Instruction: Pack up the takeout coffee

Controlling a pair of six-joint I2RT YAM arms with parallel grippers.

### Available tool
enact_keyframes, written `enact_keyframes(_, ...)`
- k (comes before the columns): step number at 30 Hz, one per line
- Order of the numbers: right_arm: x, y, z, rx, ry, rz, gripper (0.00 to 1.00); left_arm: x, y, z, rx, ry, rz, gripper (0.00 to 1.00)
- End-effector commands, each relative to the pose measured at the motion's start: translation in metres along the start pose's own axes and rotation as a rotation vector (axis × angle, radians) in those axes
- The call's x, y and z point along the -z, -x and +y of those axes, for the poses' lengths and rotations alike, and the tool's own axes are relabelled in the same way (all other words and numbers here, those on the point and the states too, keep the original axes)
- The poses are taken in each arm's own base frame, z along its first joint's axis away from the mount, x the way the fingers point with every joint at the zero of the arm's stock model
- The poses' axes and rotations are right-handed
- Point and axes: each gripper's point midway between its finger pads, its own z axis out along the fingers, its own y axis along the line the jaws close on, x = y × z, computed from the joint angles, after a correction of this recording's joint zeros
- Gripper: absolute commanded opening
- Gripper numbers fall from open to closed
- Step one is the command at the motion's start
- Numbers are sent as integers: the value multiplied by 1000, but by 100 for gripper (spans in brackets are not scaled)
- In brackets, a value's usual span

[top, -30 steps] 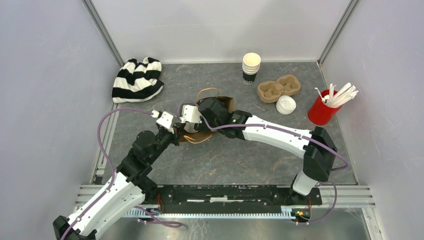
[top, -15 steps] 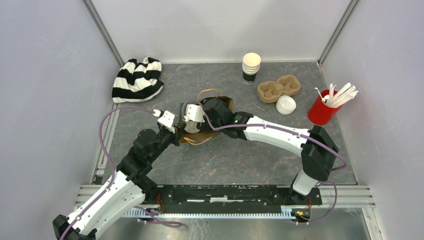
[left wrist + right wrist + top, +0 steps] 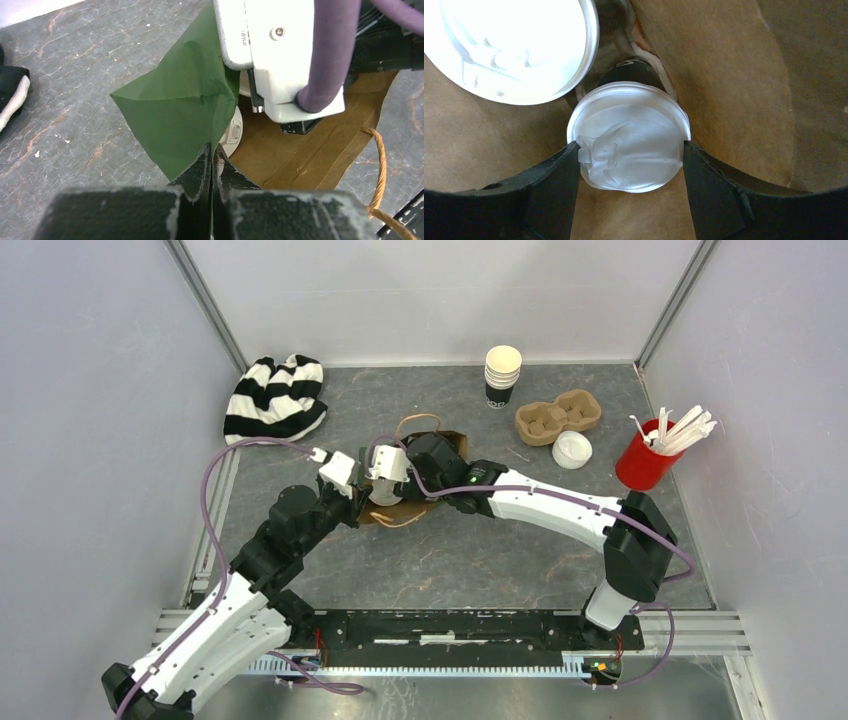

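A brown paper bag (image 3: 452, 443) stands upright at mid table. My left gripper (image 3: 211, 150) is shut on a green paper flap (image 3: 175, 115) at the bag's mouth and holds it up. Inside the bag, my right gripper (image 3: 629, 160) has a finger against each side of the white lid (image 3: 629, 135) of a takeout coffee, whose dark cup body (image 3: 631, 72) shows behind it. A second lidded takeout coffee (image 3: 514, 45) lies beside it, at the upper left of the right wrist view. From above, the right gripper (image 3: 385, 485) is mostly hidden by its wrist.
At the back stand a stack of paper cups (image 3: 502, 375), a cardboard cup carrier (image 3: 557, 416), a loose white lid (image 3: 571, 450) and a red cup of stirrers (image 3: 645, 455). A striped cloth (image 3: 275, 400) lies at the back left.
My left arm has kept the bag's flap in the same place. The right gripper has shifted a little at the bag's mouth, still on the cup.
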Motion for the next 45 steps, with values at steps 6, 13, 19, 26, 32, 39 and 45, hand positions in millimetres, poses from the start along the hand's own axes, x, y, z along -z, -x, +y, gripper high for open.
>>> enact_keyframes(6,26,18,-2,-36,44,0,71,22,53,-33,120,-157,-11,2)
enact_keyframes(13,53,19,36,-67,180,19,71,32,68,-55,263,-247,39,2)
enact_keyframes(19,71,-2,69,-99,308,78,71,40,66,-65,415,-270,72,2)
enact_keyframes(26,66,-8,88,-90,398,150,72,46,64,-43,528,-104,113,2)
enact_keyframes(32,41,-22,112,-60,454,211,73,36,66,-19,556,66,135,2)
enact_keyframes(39,11,-32,133,-88,525,224,73,28,53,-5,590,175,178,2)
enact_keyframes(45,24,-10,116,-114,527,187,81,27,43,-6,602,178,191,2)
